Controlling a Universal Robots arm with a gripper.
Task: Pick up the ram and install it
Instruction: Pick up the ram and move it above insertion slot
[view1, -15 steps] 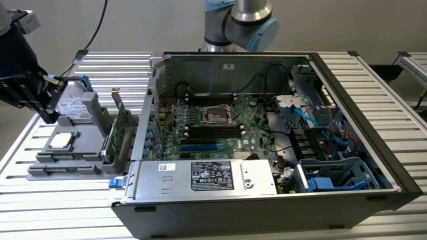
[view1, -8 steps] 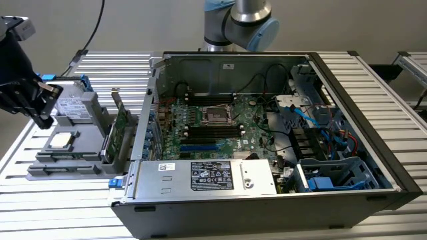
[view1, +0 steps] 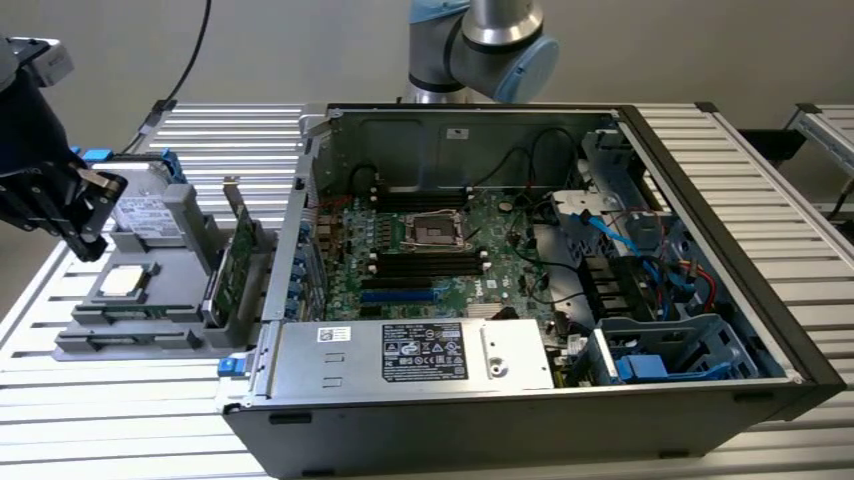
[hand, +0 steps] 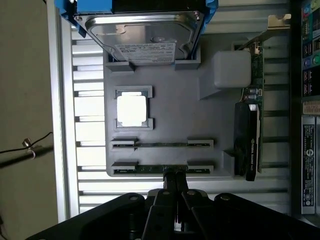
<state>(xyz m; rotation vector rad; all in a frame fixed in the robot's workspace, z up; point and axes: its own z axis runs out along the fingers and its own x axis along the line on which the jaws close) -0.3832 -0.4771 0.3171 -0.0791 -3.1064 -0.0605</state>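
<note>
Jaws, pressed together, hang over a ram (hand: 150, 171) in the grey tray (hand: 175, 110), hard drive (hand: 145, 30) and expansion card (hand: 247, 145) alongside.

1. Power supply label (view1: 424, 352): black-and-white panel with dense print and small marks. Characters not legible.
2. Small white sticker (view1: 334, 335), just beside the above on the same metal cover: dark print, not legible.
3. White sticker (view1: 458, 130) on the inner case wall: not legible.
4. Hard drive label (hand: 146, 50): white, with several lines of fine print. Not legible.
5. Expansion card shroud (hand: 248, 150): pale logo and lettering on black. Brand not confirmable.
6. White label strip (hand: 309, 165) on the case exterior: print not legible.
</note>
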